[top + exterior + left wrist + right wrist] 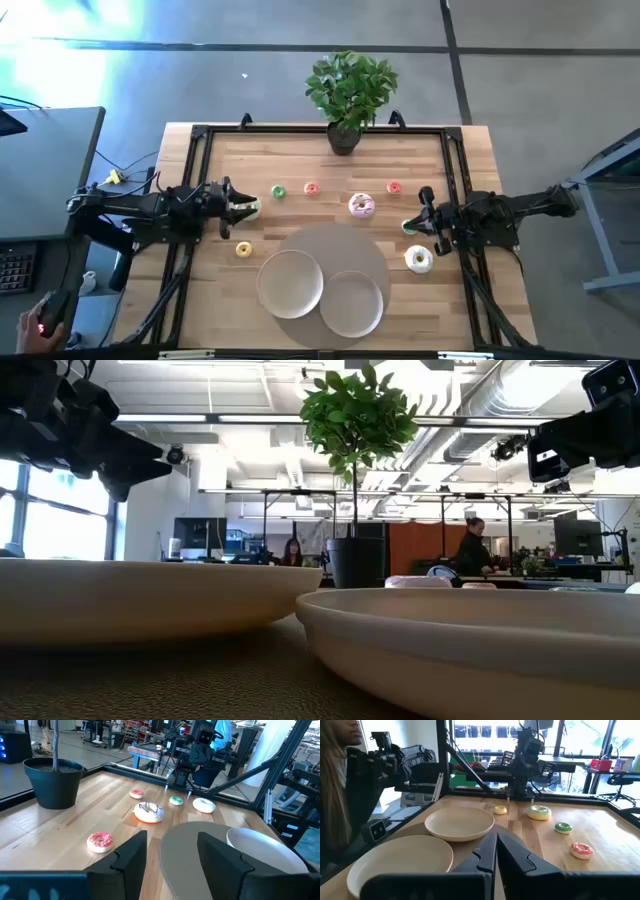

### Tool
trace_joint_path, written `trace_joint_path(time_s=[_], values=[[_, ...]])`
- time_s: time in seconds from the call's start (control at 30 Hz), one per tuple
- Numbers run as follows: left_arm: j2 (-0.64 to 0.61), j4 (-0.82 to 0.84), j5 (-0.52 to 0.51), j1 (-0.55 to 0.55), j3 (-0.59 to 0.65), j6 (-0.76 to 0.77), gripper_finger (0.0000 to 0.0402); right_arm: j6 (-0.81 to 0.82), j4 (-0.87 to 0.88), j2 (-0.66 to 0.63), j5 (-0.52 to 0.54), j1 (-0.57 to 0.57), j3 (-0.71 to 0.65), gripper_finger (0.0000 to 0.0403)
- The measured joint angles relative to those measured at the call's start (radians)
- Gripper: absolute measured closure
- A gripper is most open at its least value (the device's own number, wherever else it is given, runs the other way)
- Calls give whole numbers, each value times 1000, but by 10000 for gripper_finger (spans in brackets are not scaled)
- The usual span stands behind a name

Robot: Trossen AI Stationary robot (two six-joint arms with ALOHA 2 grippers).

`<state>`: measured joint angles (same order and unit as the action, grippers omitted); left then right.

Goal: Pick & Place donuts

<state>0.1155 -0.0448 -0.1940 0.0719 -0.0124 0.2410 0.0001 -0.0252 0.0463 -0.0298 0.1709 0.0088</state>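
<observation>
Several toy donuts lie flat on the wooden table. In the high view I see a green-white one (pixel 251 208), a green mini (pixel 278 191), a pink mini (pixel 311 188), a larger pink one (pixel 361 206), a red mini (pixel 393 187), a green mini (pixel 408 227), a yellow mini (pixel 243 249) and a white one (pixel 419 260). My left gripper (pixel 240 208) is open (pixel 172 855) and hovers by the green-white donut (pixel 539 812). My right gripper (pixel 421 214) is shut (pixel 496 851) and empty, high above the table.
Two beige plates (pixel 291 283) (pixel 351 303) sit on a round grey mat (pixel 335 240) at the table's near middle and fill the low view (pixel 470 630). A potted plant (pixel 348 95) stands at the far edge. A black frame (pixel 196 160) borders the table. A person (pixel 340 780) stands at the table's left.
</observation>
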Motion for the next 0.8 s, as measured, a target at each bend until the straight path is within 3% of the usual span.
trace_joint_path(time_s=[0.8], values=[[14,0,0,0,0,0,228,0,0,0,0,0,0,391]])
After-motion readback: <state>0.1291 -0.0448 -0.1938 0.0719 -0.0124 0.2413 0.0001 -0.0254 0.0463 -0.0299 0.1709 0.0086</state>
